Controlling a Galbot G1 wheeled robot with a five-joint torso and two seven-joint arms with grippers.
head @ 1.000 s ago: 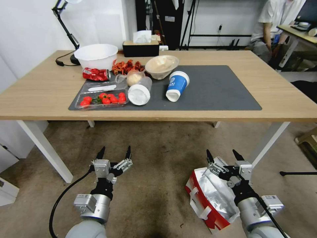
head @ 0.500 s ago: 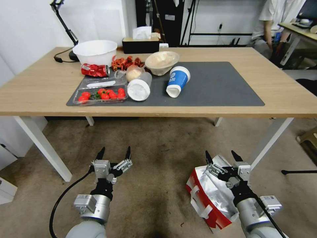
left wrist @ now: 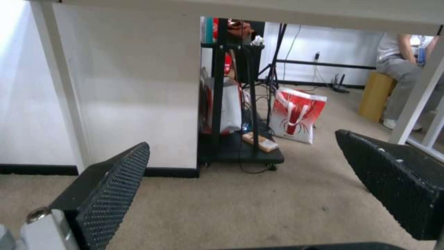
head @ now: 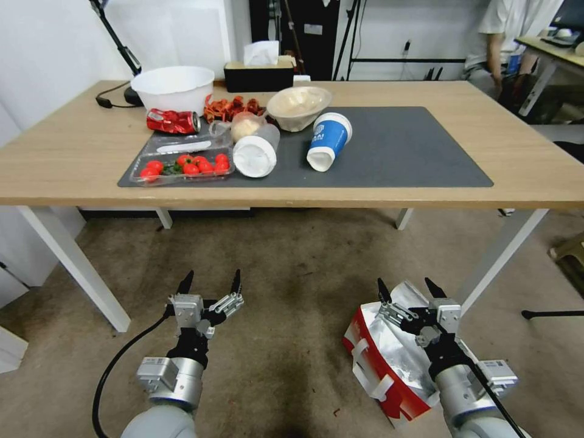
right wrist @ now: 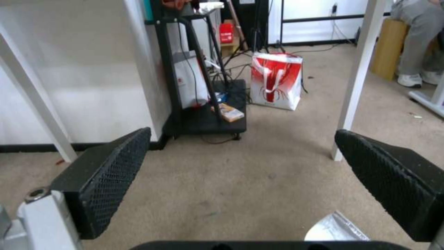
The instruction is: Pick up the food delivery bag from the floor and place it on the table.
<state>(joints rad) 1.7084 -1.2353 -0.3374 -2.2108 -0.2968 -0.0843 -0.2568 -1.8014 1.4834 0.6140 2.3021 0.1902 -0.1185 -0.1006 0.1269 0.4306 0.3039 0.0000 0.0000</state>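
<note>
The big white-and-red food delivery bag with shiny silver lining point(head: 389, 353) lay on the stained brownish-grey floor point(head: 292, 292) at the lower right of the head view, so nothing was done yet: it had to be grabbed and lifted onto the wide light-wood table point(head: 535, 164). The right gripper point(head: 411, 291) hung just above its open top with jaws wide and empty, and the left gripper point(head: 210, 281), lower left, was wide and empty too. A blue paper cup point(head: 327, 145) had white letters too small to read.

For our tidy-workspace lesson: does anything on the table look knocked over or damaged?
Yes. The blue-and-white paper cup lies tipped on the dark grey mat, a clear lidded plastic cup lies on its side, and the red drinks can is crushed.
</note>
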